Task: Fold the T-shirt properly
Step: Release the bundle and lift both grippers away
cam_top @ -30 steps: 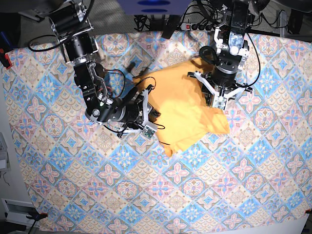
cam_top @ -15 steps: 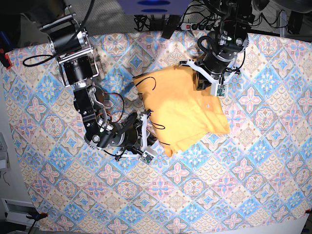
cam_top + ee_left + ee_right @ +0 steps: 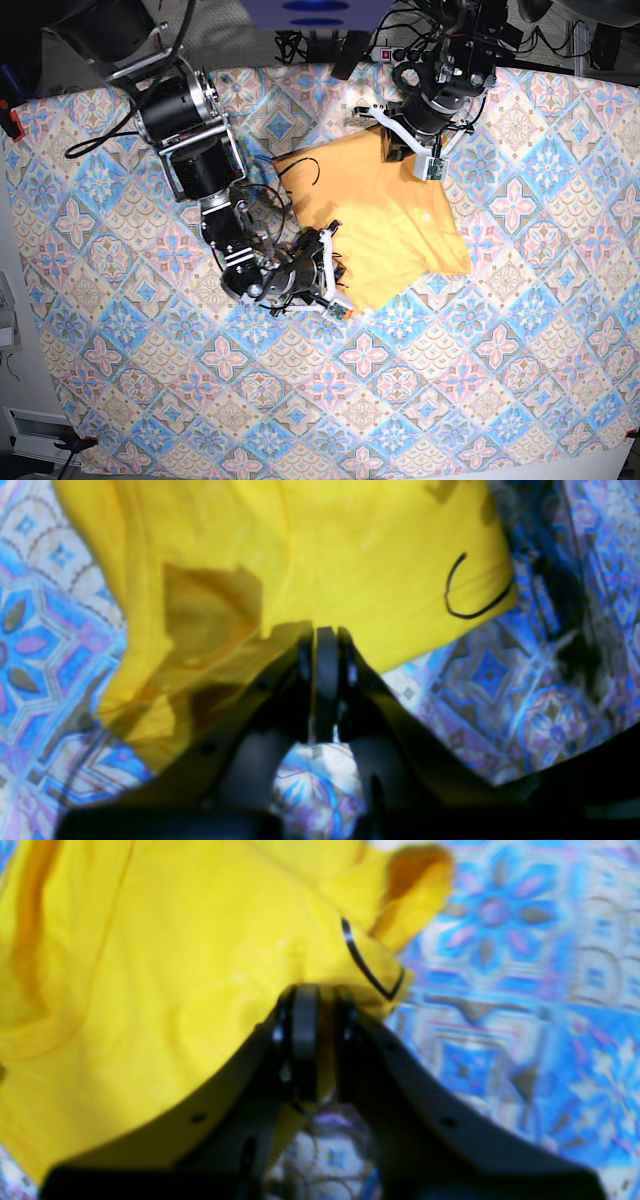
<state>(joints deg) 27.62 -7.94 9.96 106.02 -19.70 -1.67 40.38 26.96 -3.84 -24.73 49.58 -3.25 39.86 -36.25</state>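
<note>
The yellow-orange T-shirt [image 3: 400, 225] lies crumpled in the middle of the table, with thin black script [image 3: 300, 175] at its back left corner. My left gripper [image 3: 397, 150] is at the shirt's back edge. In the left wrist view it [image 3: 326, 630] is shut on the shirt's hem [image 3: 350, 540], near a black script loop [image 3: 470, 605]. My right gripper [image 3: 338, 288] is at the shirt's front left corner. In the right wrist view it [image 3: 314, 990] is shut on the shirt's edge [image 3: 175, 965], beside a black line [image 3: 367, 970] and an open sleeve [image 3: 415, 870].
The blue-pink tile-patterned cloth [image 3: 500, 350] covers the whole table. A power strip and cables [image 3: 385, 52] lie along the back edge. A red clamp [image 3: 12, 120] sits on the left edge. The right arm's base [image 3: 185, 130] stands at the back left.
My left gripper moved toward the back and left, dragging the shirt's edge with it. My right gripper moved to the front and right along the shirt's lower edge. The shirt shifted and narrowed.
</note>
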